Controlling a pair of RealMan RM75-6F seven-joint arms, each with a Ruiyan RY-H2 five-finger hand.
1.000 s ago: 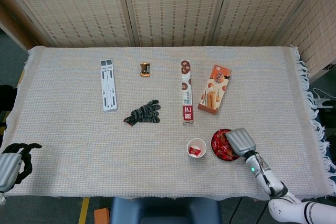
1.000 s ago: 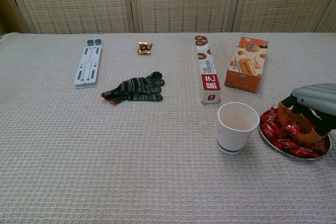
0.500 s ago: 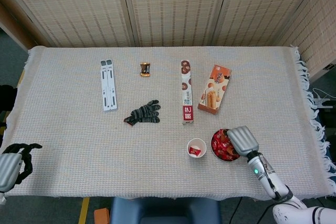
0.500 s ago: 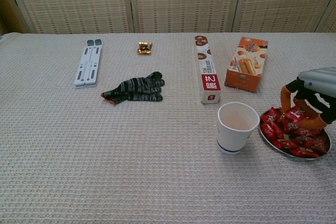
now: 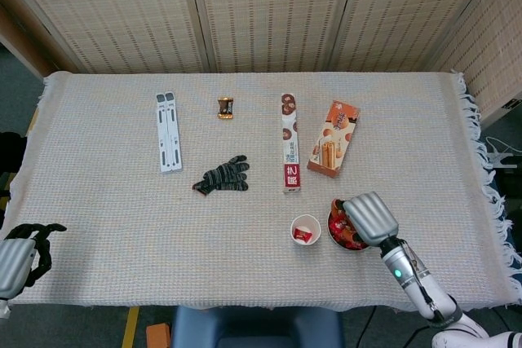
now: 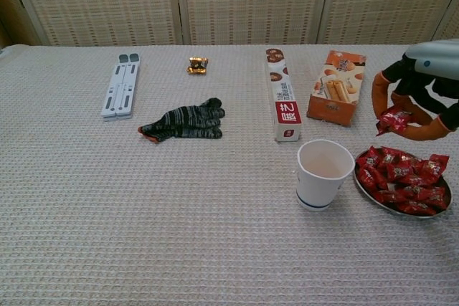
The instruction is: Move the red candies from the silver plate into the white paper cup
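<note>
At the right edge of the chest view the right hand [image 6: 423,98] hangs in the air above the silver plate [image 6: 373,195], its orange-tipped fingers [image 6: 379,91] curled around one red candy [image 6: 394,120], which it holds clear of the pile. The remaining red candies [image 6: 401,177] lie heaped in the plate at the lower right of that frame. Just left of the plate, apart from it by a narrow gap, the white paper cup [image 6: 323,174] stands upright on the counter [image 6: 179,220]; in the head view a red candy can be seen lying inside it. In that same head view the right hand covers much of the plate from above, so only the plate's left part shows. The left hand [image 5: 18,257] rests at the far lower left of the head view, above the counter's near left corner, with its dark fingers curled in and nothing in them. Further back on the cloth-covered counter, in the upper half of the chest view, lie a white folding stand [image 6: 120,87] at the left, a small wrapped sweet [image 6: 197,65], a dark striped glove [image 6: 185,121], a long narrow biscuit box [image 6: 282,97] and an orange snack box [image 6: 337,91], each apart from the others.
</note>
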